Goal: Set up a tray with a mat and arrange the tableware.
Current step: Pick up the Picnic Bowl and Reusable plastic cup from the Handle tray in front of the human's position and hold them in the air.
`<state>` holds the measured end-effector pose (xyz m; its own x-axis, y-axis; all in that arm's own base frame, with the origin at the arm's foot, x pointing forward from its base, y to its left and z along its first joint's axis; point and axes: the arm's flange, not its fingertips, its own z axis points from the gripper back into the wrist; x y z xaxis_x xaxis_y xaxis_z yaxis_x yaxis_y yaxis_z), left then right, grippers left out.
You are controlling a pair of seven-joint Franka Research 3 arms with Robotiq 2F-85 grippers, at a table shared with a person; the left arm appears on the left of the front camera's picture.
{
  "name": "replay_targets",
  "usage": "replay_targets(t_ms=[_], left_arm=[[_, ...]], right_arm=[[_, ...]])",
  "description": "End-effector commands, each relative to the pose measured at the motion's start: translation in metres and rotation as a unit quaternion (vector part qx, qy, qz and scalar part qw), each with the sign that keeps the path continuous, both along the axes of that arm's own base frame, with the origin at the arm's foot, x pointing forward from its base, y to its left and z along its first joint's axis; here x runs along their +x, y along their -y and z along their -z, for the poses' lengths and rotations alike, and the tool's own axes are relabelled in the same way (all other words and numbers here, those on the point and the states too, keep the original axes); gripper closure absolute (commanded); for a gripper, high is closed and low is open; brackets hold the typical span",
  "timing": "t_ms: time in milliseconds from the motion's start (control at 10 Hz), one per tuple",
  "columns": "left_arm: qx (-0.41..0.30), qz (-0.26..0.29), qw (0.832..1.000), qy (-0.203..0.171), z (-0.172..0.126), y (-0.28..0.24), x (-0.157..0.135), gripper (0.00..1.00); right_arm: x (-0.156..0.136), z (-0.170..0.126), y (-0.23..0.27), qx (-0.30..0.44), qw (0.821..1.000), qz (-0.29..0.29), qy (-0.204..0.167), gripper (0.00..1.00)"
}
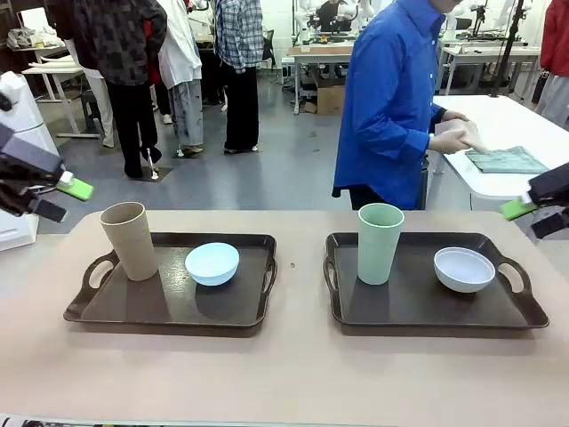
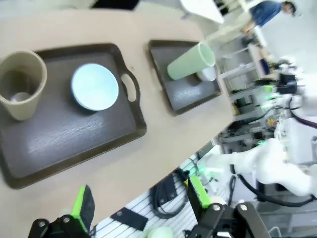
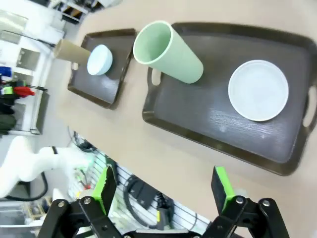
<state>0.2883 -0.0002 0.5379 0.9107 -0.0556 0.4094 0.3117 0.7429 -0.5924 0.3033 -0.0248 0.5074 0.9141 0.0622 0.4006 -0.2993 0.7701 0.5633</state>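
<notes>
Busy lab, beige table [image 1: 293,374] across the lower frame: tableware is out, no mat laid.

Lower left: dark brown plastic left tray [image 1: 169,313] carries the tall tan-brown handleless cup [image 1: 130,240] and the small light blue round bowl [image 1: 212,263]. Lower right: matching right tray [image 1: 427,311] carries the tall pale green cup [image 1: 380,243] and the white round bowl [image 1: 464,269]. Left gripper [image 2: 141,201] and right gripper [image 3: 163,187] hover at the frame edges, fingers spread, holding nothing. Upper right: the person's hands hold a pale pink folded cloth near a grey-green folded cloth [image 1: 505,160] on a white side table, likely the mat. Risk: tableware sits where the mat would go, so sliding it in or a low approach could tip a tall cup. The person's reach may cross an arm.
</notes>
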Motion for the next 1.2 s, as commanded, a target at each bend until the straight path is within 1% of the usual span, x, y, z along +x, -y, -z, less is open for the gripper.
replay_targets(t_ms=[0, 100, 200, 300, 400, 500, 600, 700, 800, 1100], left_arm=[[-0.06, -0.006, 0.998, -0.03, 0.021, -0.027, 0.009, 0.0], [-0.086, -0.014, 0.995, -0.043, 0.032, -0.048, 0.024, 0.0], [-0.111, -0.023, 0.992, -0.056, 0.038, -0.058, 0.032, 0.0], [-0.138, -0.04, 0.987, -0.075, 0.047, -0.071, 0.041, 0.0], [-0.152, -0.046, 0.984, -0.086, 0.054, -0.073, 0.05, 0.0], [-0.157, -0.049, 0.982, -0.095, 0.06, -0.072, 0.058, 0.0], [-0.152, -0.066, 0.98, -0.106, 0.06, -0.072, 0.058, 0.0], [-0.142, -0.086, 0.98, -0.104, 0.053, -0.067, 0.048, 0.0], [-0.133, -0.102, 0.98, -0.103, 0.053, -0.066, 0.044, 0.0], [-0.073, -0.155, 0.978, -0.116, 0.046, -0.057, 0.043, 0.0]], right_arm=[[-0.034, 0.054, 0.027, 0.072, 0.997, 0.018, -0.012, 0.0], [-0.033, 0.062, 0.054, 0.104, 0.994, 0.035, -0.018, 0.0], [-0.035, 0.068, 0.075, 0.131, 0.99, 0.058, -0.021, 0.0], [-0.036, 0.074, 0.091, 0.146, 0.986, 0.075, -0.033, 0.0], [-0.033, 0.08, 0.107, 0.156, 0.982, 0.091, -0.051, 0.0], [-0.025, 0.085, 0.12, 0.148, 0.98, 0.098, -0.09, 0.0], [-0.023, 0.084, 0.121, 0.142, 0.979, 0.107, -0.096, 0.0], [-0.022, 0.08, 0.117, 0.134, 0.98, 0.11, -0.099, 0.0], [-0.019, 0.076, 0.116, 0.122, 0.981, 0.113, -0.098, 0.0], [-0.008, 0.065, 0.103, 0.107, 0.983, 0.114, -0.094, 0.0]])
